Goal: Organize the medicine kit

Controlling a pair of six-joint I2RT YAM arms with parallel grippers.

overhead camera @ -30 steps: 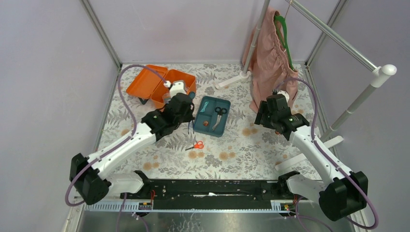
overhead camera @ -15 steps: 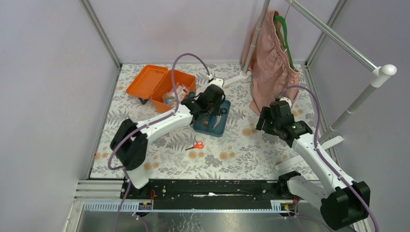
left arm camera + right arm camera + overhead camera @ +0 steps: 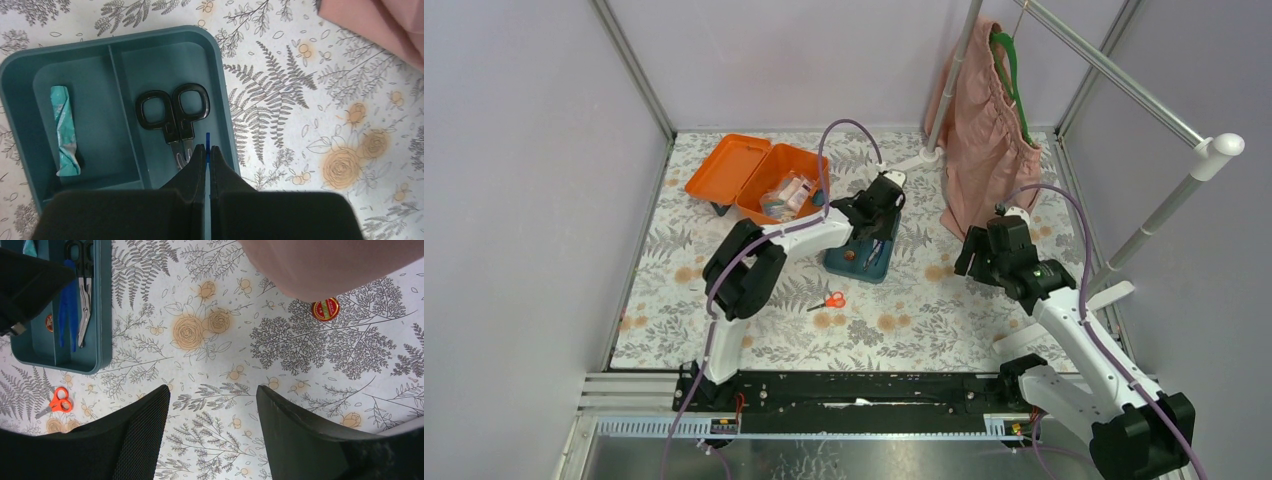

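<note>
A teal plastic divided tray (image 3: pixel 125 38) lies on floral-patterned cloth (image 3: pixel 310 125), with black-handled scissors (image 3: pixel 175 112) in its right compartment and a crumpled teal-and-white packet (image 3: pixel 65 130) in its left. The black left gripper (image 3: pixel 207 150), fingers pressed together, hangs over the scissors' blades.

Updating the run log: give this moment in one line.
left gripper: shut above tray | right gripper: open, empty | box: lid open

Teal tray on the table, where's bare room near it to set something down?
Bare floral cloth lies between the teal tray and the right gripper, and on the near side of the orange scissors. Crowded: over the tray, where the left gripper hangs, and toward the open orange medicine kit.
</note>
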